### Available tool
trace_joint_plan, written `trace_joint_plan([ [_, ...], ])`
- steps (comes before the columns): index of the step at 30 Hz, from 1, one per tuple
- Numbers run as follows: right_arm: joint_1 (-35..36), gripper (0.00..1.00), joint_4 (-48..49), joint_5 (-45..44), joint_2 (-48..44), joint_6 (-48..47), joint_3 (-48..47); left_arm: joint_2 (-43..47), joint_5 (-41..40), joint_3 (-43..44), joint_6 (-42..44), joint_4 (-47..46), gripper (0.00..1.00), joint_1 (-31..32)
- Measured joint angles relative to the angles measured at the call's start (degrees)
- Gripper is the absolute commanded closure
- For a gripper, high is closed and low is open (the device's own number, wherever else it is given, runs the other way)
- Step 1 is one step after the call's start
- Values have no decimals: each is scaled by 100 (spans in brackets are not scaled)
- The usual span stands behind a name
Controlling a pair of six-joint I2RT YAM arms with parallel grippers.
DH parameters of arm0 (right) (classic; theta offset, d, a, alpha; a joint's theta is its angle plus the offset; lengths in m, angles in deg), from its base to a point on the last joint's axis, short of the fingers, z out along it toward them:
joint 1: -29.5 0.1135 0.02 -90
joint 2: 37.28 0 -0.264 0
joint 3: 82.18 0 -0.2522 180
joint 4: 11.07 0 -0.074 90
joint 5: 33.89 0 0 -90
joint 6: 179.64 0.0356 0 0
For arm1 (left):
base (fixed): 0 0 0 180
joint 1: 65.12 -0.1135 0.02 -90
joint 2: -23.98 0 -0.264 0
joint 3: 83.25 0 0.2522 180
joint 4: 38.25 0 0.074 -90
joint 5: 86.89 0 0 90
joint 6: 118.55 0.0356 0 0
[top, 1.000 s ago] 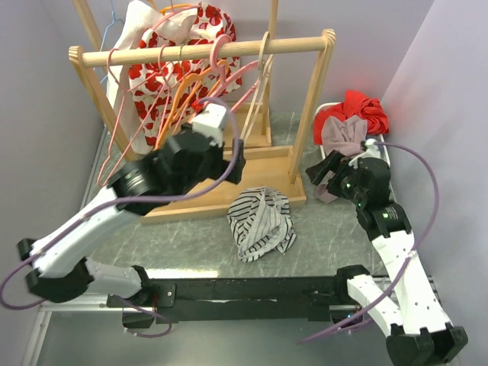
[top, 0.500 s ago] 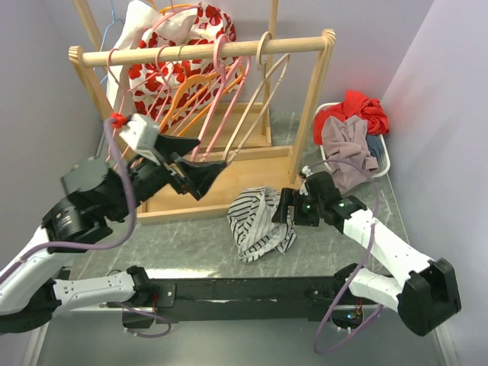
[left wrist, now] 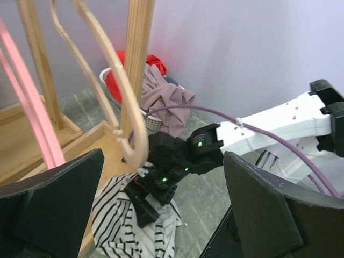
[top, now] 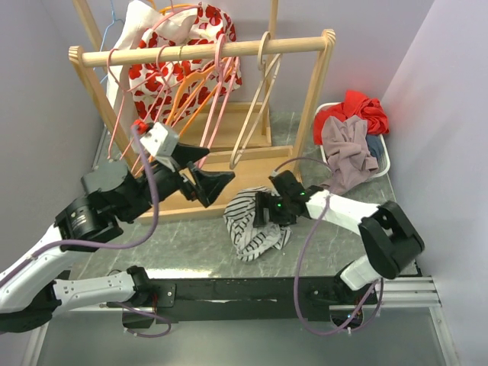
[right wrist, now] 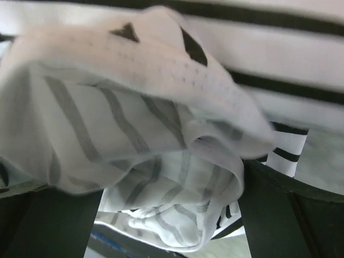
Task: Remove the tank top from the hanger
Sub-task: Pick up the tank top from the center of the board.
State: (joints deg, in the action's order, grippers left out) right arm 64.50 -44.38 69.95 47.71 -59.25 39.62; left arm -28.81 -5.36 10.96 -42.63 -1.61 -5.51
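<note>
The black-and-white striped tank top (top: 250, 229) lies crumpled on the table in front of the rack base, off any hanger. It also shows in the left wrist view (left wrist: 110, 223) and fills the right wrist view (right wrist: 161, 123). My right gripper (top: 263, 207) is pressed down into it, jaws wide apart with folds of the cloth between them (right wrist: 161, 215). My left gripper (top: 204, 171) is open and empty, held in the air in front of the rack, near a bare beige hanger (top: 255, 114) that also shows in the left wrist view (left wrist: 121, 102).
A wooden clothes rack (top: 206, 50) holds several bare pink, orange and beige hangers, with a red-and-white floral garment (top: 156, 72) at the back. A white basket (top: 381, 162) of red and mauve clothes stands at the right. Walls close in on both sides.
My right arm has swung left from the basket and lowered its gripper onto the striped top. My left gripper has risen a little, staying open.
</note>
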Motion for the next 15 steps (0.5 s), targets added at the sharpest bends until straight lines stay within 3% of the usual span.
trace_joint_plan([
  [4, 439, 4, -33, -470, 638, 48, -614, 286, -101, -149, -11, -17, 1, 0],
  [5, 551, 13, -57, -610, 798, 76, -776, 313, -129, -149, -9, -42, 1, 0],
  [6, 643, 40, -79, -743, 929, 105, -918, 326, -160, -149, -9, -72, 1, 0],
  [8, 756, 66, -46, -1008, 1078, 173, -1027, 345, -195, -144, -7, -105, 1, 0],
  [9, 791, 85, -2, -1121, 1123, 236, -1010, 343, -201, -144, -4, -114, 1, 0],
  [10, 796, 94, 59, -1163, 1123, 328, -964, 341, -201, -144, 0, -116, 1, 0],
  [11, 798, 100, 131, -1182, 1115, 411, -903, 341, -201, -144, 4, -118, 1, 0],
  [15, 800, 100, 282, -1335, 914, 767, -664, 317, -197, -146, 15, -131, 1, 2],
])
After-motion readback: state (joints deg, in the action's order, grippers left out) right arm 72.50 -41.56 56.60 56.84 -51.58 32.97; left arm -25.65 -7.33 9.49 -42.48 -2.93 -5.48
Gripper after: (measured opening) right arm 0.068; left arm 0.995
